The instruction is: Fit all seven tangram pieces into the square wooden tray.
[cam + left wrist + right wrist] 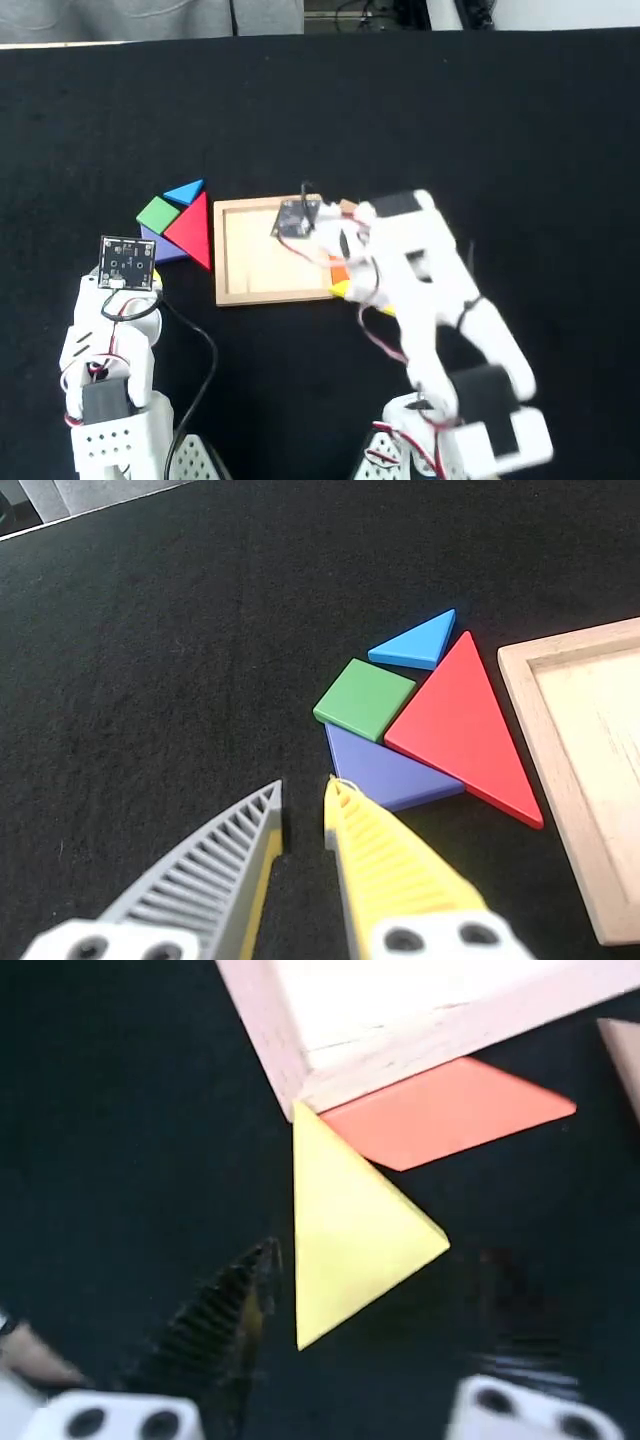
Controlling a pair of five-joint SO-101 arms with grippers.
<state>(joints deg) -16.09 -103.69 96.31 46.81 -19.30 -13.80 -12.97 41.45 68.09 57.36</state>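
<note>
The square wooden tray (222,252) lies mid-table with bare wood inside. Beside it sit a blue triangle (185,190), a green square (157,213), a red triangle (190,232) and a purple piece (163,251). My left gripper (303,798) hovers just short of the purple piece (385,770), narrowly open and holding nothing. My right gripper (385,1260) stands open over a yellow triangle (350,1235) that touches the tray's corner (285,1055). An orange piece (450,1110) lies along the tray's outer wall there. Only one dark finger (225,1315) is clear in the right wrist view.
Black cloth covers the table. The right arm (420,280) hangs over the tray's side and hides part of it. A pale piece (622,1055) lies past the orange one. Cables trail near both arm bases.
</note>
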